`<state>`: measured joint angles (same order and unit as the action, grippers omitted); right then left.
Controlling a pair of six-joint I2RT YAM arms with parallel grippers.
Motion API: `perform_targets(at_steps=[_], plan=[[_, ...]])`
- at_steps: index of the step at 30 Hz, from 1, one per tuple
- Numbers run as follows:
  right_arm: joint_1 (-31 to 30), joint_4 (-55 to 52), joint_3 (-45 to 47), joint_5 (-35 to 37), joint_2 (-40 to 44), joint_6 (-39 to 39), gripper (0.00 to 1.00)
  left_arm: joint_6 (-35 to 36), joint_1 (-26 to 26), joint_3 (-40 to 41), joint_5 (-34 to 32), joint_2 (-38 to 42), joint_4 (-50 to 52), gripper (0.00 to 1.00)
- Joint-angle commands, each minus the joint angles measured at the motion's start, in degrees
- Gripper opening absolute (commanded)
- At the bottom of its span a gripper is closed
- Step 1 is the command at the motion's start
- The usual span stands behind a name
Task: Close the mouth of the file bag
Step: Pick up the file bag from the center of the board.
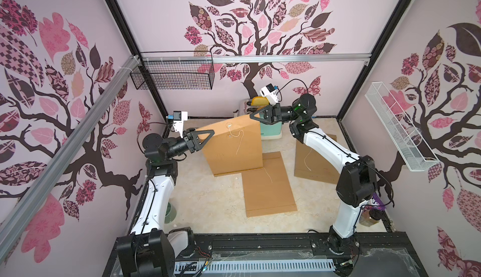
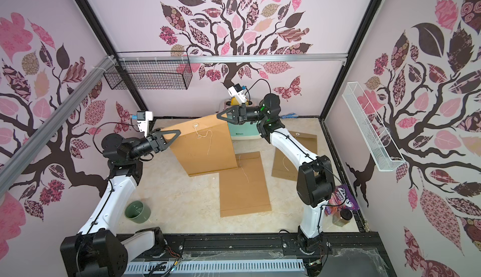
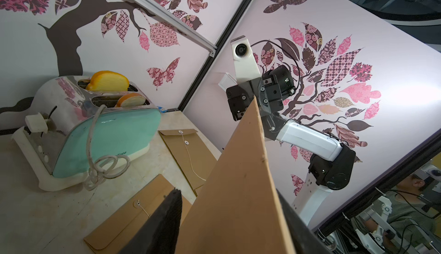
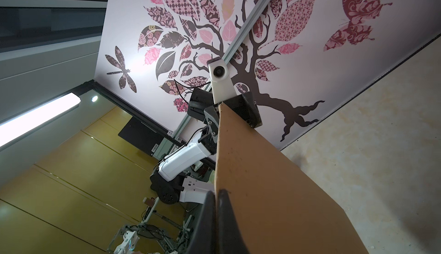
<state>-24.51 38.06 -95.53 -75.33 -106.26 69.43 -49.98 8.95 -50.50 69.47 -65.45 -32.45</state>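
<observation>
The brown file bag (image 1: pixel 234 145) (image 2: pixel 205 145) hangs upright above the table, its lower edge near the tabletop. A white string (image 1: pixel 239 137) dangles loose from the round button (image 1: pixel 229 125) near its top. My right gripper (image 1: pixel 252 115) (image 4: pixel 217 192) is shut on the bag's top far corner. My left gripper (image 1: pixel 212 132) (image 3: pixel 226 192) straddles the top near corner. Its jaws are apart, one finger (image 3: pixel 167 217) clear of the bag's face (image 3: pixel 238 181) and the other behind the bag.
Two more brown envelopes (image 1: pixel 268 184) (image 1: pixel 315 161) lie flat on the table. A mint toaster (image 3: pixel 107 140) with bread stands at the back. A green cup (image 2: pixel 137 212) sits near the left arm's base; a snack bag (image 2: pixel 343 202) and jar (image 2: pixel 342 217) sit by the right.
</observation>
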Motion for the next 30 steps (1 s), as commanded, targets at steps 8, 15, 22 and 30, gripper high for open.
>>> perform_targets(at_steps=[8, 15, 22, 30], plan=[[0.0, -5.3, -0.2, -0.2, 3.2, -5.0, 0.00, 1.5, -0.2, -0.5, 0.9, 2.2, 1.1, 0.42], [0.1, -7.3, -0.8, -0.1, 3.3, -6.4, 0.00, 0.8, -0.2, -0.7, 1.8, 2.3, 1.5, 0.21], [0.1, -9.1, -1.2, -0.5, 2.8, -7.4, 0.01, 0.1, -0.2, -1.0, 0.7, 3.1, 2.7, 0.07], [3.4, -14.2, -1.5, -1.4, 2.1, -11.8, 0.37, 0.6, -0.2, -2.9, 0.4, 2.9, 8.2, 0.00]])
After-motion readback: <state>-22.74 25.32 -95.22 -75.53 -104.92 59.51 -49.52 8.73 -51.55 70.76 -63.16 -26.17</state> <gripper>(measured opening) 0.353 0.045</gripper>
